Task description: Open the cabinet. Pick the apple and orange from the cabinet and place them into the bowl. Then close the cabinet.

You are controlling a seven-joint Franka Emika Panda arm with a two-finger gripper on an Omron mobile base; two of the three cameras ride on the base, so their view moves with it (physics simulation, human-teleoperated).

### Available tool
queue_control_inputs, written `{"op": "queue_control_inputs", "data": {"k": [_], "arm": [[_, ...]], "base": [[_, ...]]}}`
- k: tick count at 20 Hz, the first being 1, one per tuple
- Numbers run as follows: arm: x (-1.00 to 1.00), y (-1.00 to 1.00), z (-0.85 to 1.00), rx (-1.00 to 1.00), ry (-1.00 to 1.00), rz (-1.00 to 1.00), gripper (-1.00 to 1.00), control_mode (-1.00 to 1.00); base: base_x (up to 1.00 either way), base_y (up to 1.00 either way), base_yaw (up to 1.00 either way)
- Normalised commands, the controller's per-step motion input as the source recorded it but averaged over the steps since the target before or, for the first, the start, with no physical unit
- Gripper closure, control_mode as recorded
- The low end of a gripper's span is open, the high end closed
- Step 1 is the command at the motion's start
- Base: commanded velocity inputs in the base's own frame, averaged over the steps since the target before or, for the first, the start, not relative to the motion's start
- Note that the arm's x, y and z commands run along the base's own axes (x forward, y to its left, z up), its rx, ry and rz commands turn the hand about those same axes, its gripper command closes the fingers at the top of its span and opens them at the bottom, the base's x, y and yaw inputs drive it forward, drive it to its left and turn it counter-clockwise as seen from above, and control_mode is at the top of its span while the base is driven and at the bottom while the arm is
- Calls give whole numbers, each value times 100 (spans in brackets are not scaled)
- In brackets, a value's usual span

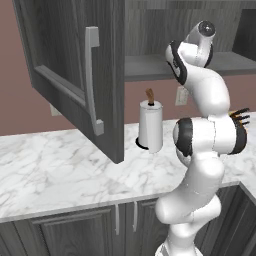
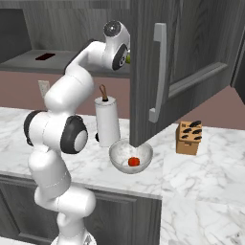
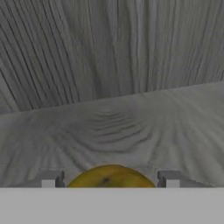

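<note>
Orange sits between the gripper fingertips, jaws wide and holding nothing; closing off-centre could roll it deeper along the cabinet shelf.

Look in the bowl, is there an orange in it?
No, the bowl on the counter holds just one small red fruit, the apple, as the right base view shows.

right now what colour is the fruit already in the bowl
Red, so the apple, lying in the speckled bowl; clearest in the right base view.
</note>
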Motion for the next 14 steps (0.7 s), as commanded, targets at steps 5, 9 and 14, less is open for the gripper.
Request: {"op": "queue_control_inputs", "data": {"k": [5,9,14], "arm": [[-80,0,9,-2,-4,0,100,-100],[-74,0,45,-6,1,0,100,-100],[-73,0,51,-11,12,0,100,-100]], "base": [[0,0,0],[0,0,0],[0,0,0]]}}
